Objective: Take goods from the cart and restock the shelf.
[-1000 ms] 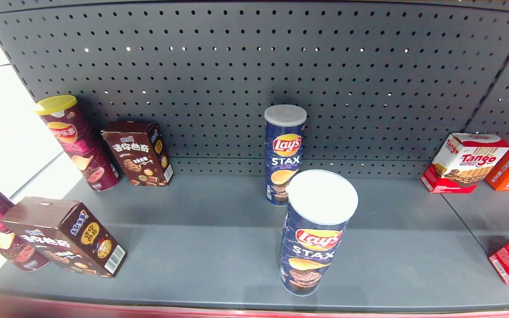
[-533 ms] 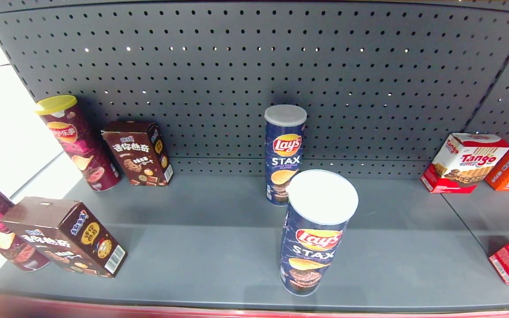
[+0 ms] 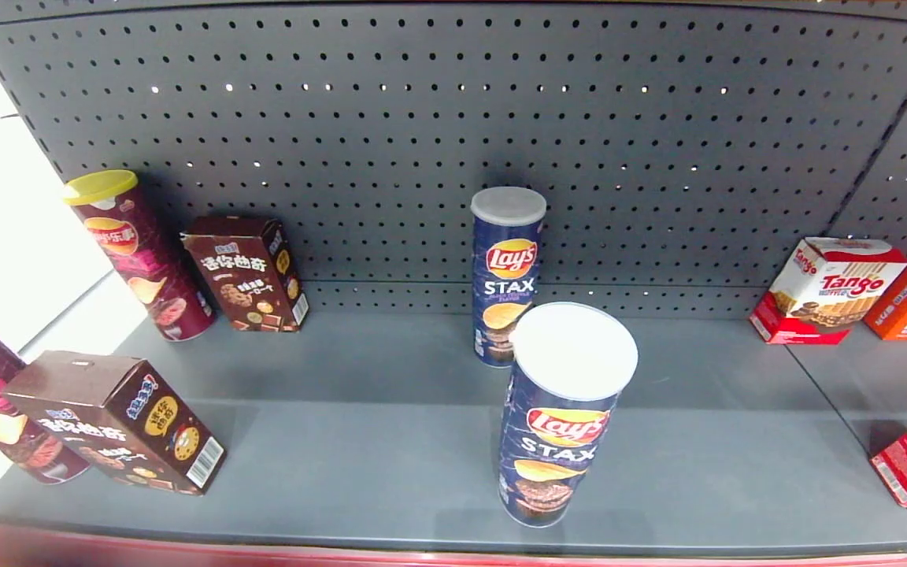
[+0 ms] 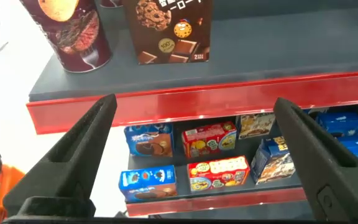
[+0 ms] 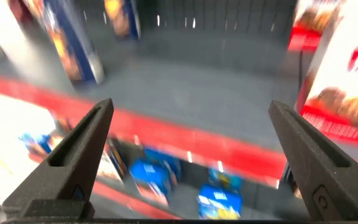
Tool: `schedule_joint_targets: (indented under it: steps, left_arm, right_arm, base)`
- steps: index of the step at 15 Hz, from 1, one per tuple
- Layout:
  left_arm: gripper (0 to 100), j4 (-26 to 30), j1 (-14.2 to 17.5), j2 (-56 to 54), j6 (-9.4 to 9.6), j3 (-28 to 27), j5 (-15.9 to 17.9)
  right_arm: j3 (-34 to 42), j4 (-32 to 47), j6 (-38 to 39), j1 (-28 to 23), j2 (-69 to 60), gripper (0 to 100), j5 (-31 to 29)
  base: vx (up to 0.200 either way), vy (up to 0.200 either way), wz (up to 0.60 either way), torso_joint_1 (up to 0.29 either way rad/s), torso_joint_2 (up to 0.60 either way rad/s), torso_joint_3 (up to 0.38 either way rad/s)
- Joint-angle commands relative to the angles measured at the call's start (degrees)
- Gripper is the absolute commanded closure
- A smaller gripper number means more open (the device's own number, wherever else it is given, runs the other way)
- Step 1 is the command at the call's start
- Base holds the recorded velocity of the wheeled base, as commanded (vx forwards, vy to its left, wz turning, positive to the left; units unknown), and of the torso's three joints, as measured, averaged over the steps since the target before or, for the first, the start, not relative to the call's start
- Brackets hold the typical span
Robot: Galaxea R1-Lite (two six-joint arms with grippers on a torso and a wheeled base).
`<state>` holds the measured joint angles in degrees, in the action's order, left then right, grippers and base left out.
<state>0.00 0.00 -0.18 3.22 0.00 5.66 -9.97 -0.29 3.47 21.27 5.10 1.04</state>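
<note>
Blue and upright, the front blue can (image 3: 560,425) stands near the front edge of the grey shelf (image 3: 359,457), with the rear blue can (image 3: 507,276) just behind it by the pegboard (image 3: 422,118). Off to your left sit a maroon can (image 3: 138,256) and a brown cookie box (image 3: 247,274); to your right, a red box (image 3: 831,291). Your left hand (image 4: 194,102) hangs released and empty before the shelf's red lip (image 4: 229,96). Your right hand (image 5: 189,106) is spread wide too, holding nothing.
</note>
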Motion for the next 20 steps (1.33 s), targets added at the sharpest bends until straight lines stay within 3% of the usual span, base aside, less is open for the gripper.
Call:
schedule_joint_targets:
  steps: [1,4,5,7,10,12,14,20]
  left_arm:
    - [0,0.0,0.0,0.2,0.03,0.0,0.0]
    - [0,0.0,0.0,0.2,0.39,0.0,0.1]
    - [0,0.0,0.0,0.2,0.39,0.0,0.1]
    - [0,0.0,0.0,0.2,0.47,0.0,0.1]
    - [0,0.0,0.0,0.2,0.47,0.0,0.1]
    - [0,0.0,0.0,0.2,1.44,0.0,-0.1]
    - [0,-0.1,0.0,0.2,2.93,0.0,0.0]
    - [0,0.1,0.0,0.2,2.49,0.0,0.0]
  right_arm:
    - [-17.4,-0.1,6.0,0.2,28.5,0,4.1]
    - [-19.7,-5.1,-2.4,0.8,40.4,0,4.5]
    - [-20.1,-8.0,-4.4,3.1,45.1,0,5.0]
    - [-22.0,-11.9,-4.4,9.2,51.9,0,4.8]
    - [-21.1,-13.0,-4.4,11.4,56.3,0,7.4]
    - [-21.4,-13.8,-4.6,13.8,60.0,0,7.4]
    - [-21.2,-15.9,-5.4,14.1,63.0,0,7.3]
    - [-21.8,-16.1,-8.3,16.3,67.3,0,7.6]
  base:
    - [0.000,0.000,0.00,0.000,0.00,0.000]
    - [0.000,0.000,0.00,0.000,0.00,0.000]
    - [0.000,0.000,0.00,0.000,0.00,0.000]
    - [0.000,0.000,0.00,0.000,0.00,0.000]
    - [0.000,0.000,0.00,0.000,0.00,0.000]
    - [0.000,0.000,0.00,0.000,0.00,0.000]
    - [0.000,0.000,0.00,0.000,0.00,0.000]
    - [0.000,0.000,0.00,0.000,0.00,0.000]
